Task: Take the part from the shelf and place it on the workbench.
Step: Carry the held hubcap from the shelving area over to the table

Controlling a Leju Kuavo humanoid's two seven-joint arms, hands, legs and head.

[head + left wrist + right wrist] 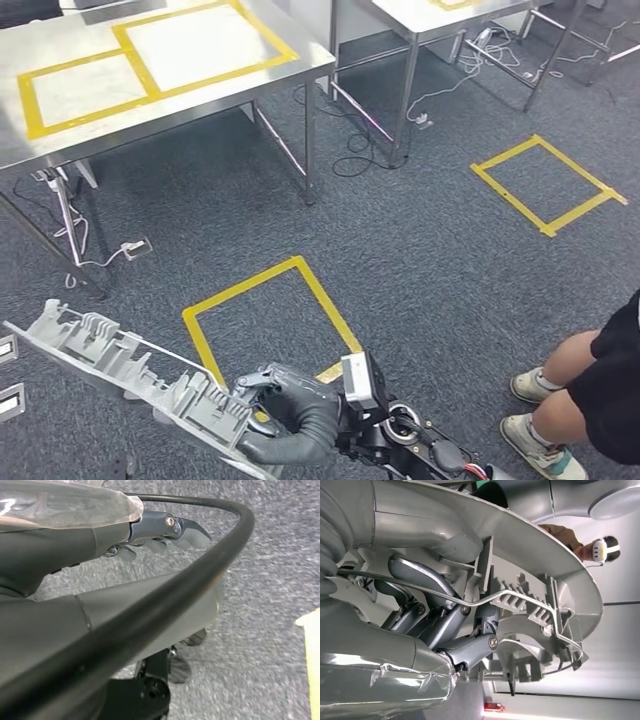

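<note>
A: Where's the part?
B: Long grey ribbed plastic part is in the right hand, low in head view. Fingers wrapped round its near end, thumb on the other side. Rest of it sticks out to the robot's left, over the carpet, tilted a bit.
A: Wrist cam agree?
B: Yep, right wrist view has the dark fingers clamped on the part's ribs, w/ a thin wire along it.
A: Left hand?
B: Left hand hangs over grey carpet, fingers loosely out, nothing in it.
A: Workbench?
B: Steel workbench w/ yellow tape rectangles, well apart from the part, across the floor. Yellow floor square just ahead of the hand. Person's legs and sneakers at right.
</note>
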